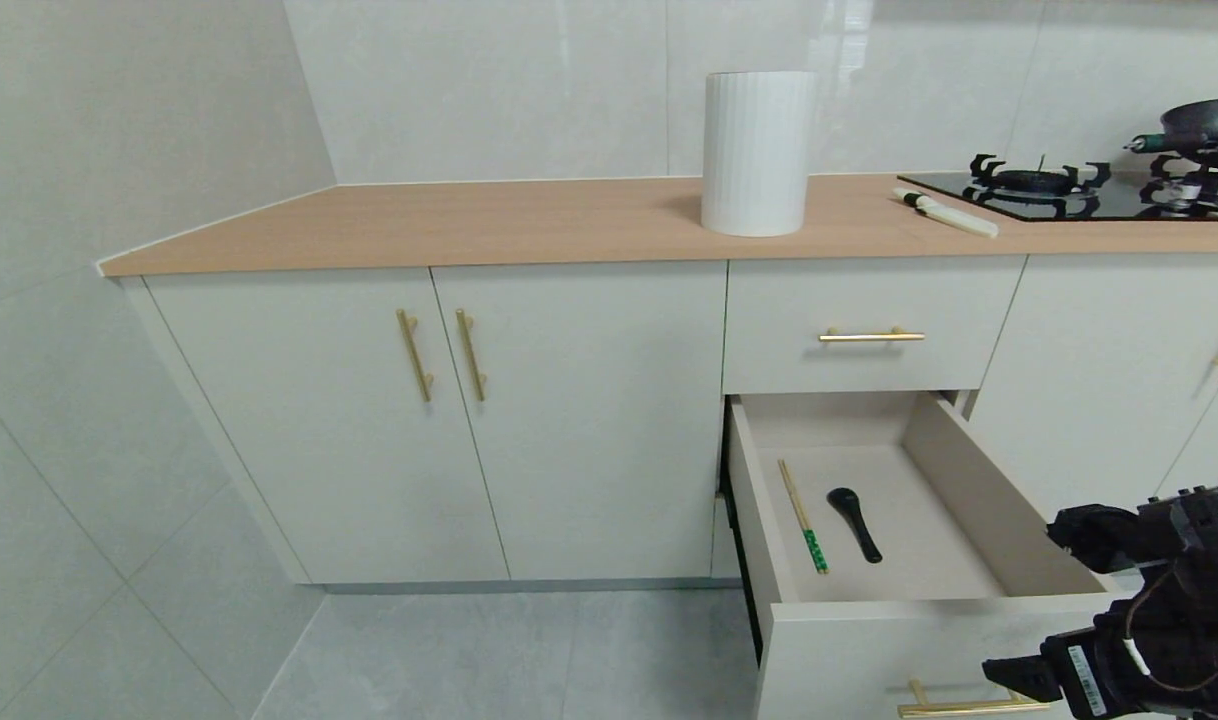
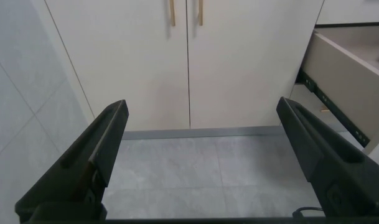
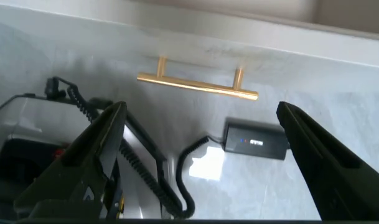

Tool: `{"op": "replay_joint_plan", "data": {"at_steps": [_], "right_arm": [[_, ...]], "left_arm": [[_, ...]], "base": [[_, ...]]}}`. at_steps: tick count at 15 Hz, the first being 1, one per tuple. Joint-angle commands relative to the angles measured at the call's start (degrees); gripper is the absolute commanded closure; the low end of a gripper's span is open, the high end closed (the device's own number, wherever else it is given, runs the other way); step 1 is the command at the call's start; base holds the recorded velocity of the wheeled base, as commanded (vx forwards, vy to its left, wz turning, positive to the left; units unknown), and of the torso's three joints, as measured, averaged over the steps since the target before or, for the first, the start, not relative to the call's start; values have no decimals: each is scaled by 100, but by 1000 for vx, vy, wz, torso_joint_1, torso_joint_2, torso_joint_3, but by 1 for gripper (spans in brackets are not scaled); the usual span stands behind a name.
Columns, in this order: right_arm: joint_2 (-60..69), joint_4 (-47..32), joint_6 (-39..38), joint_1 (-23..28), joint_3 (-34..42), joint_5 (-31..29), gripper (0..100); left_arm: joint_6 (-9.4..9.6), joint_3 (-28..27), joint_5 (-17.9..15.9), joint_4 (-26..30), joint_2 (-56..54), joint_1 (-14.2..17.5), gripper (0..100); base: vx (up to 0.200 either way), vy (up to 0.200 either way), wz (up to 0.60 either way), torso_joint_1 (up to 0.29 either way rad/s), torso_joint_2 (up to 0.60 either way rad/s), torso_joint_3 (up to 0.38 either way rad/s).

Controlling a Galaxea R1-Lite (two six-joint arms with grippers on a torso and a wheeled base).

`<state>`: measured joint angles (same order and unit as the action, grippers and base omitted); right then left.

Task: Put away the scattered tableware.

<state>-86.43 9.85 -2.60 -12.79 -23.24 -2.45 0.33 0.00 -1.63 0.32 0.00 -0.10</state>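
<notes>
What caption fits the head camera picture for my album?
Open drawer holding chopsticks and a black spoon under a wooden counter.

Bright, even light fills the kitchen, probably from overhead (the shadows are soft and short). Glare streaks the glossy wall tiles (image 1: 854, 25). The white canister (image 1: 756, 150) throws a faint shadow leftward across the desk (image 1: 469, 220). The open drawer (image 1: 969, 500) dims toward its back. Straight cabinet lines lean near the head view's edges. Close to their lenses, the left hand (image 2: 201, 109) and right hand (image 3: 200, 112) show as dark silhouettes.
</notes>
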Motion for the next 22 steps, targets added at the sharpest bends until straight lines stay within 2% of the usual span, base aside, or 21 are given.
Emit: {"op": "replay_joint_plan", "data": {"at_steps": [1, 12, 17, 22], "right_arm": [[-427, 184, -30, -22, -6, -1, 0], [-1104, 869, -153, 4, -58, -45, 0], [-1587, 1485, -127, 13, -234, -63, 0], [-2097, 1555, -83, 136, -937, -71, 0]], "left_arm": [[2, 0, -4, -5, 0, 1, 0], [2, 0, -4, 3, 0, 1, 0], [2, 0, -4, 3, 0, 1, 0], [2, 0, -4, -5, 0, 1, 0]], "base": [[0, 0, 0, 0, 0, 0], [0, 0, 0, 0, 0, 0], [0, 0, 0, 0, 0, 0], [0, 0, 0, 0, 0, 0]]}}
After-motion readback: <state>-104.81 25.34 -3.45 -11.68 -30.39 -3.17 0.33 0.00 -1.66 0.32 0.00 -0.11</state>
